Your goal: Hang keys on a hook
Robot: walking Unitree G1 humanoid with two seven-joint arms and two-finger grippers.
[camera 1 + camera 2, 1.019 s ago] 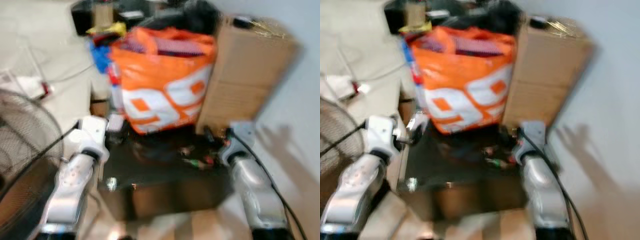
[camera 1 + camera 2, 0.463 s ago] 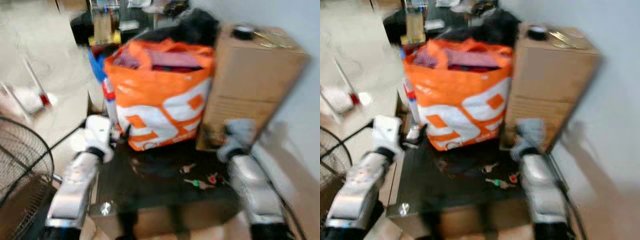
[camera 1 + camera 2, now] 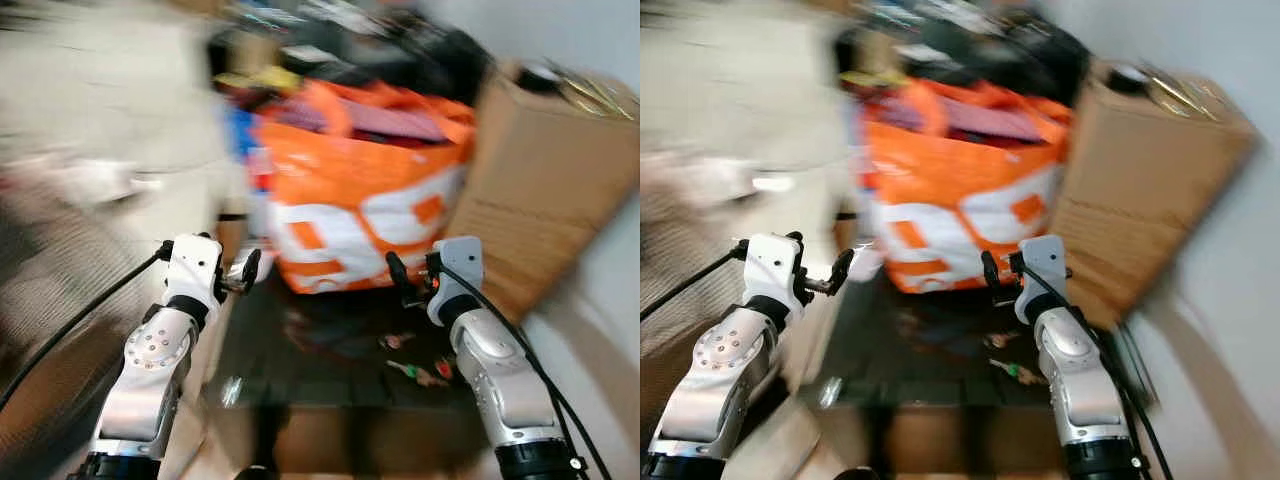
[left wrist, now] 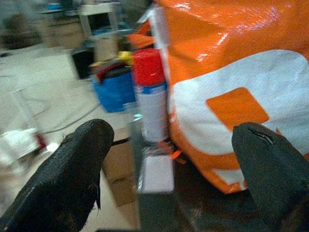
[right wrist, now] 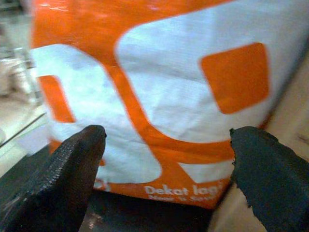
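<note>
Both silver arms are raised and bent forward over a low dark table (image 3: pixel 330 350), and the head views are smeared with blur. The left gripper (image 4: pixel 169 159) is held at the table's left edge, its two black fingers (image 4: pixel 67 179) spread wide with nothing between them. Ahead of those fingers stands a spray can (image 4: pixel 150 94) with a red cap, just beside a big orange and white bag (image 3: pixel 365 200); a blue tub (image 4: pixel 115 89) sits further back on the floor.

The right gripper (image 5: pixel 166 169) points at the bag's face from close in, its fingers (image 5: pixel 63 179) also parted and empty. Low on the bag, between the fingertips, white lettering reads roughly "Dekat lagi"; a smaller line beneath it is too blurred to read. The bag's large white shapes look like big numerals, though I cannot tell which.

The keys (image 3: pixel 415 370), with small red and green tags, lie on the dark table below and behind the right gripper's fingers, apart from them. A tall cardboard box (image 3: pixel 545 190) stands to the right of the bag, against a pale wall (image 3: pixel 1250 250).
</note>
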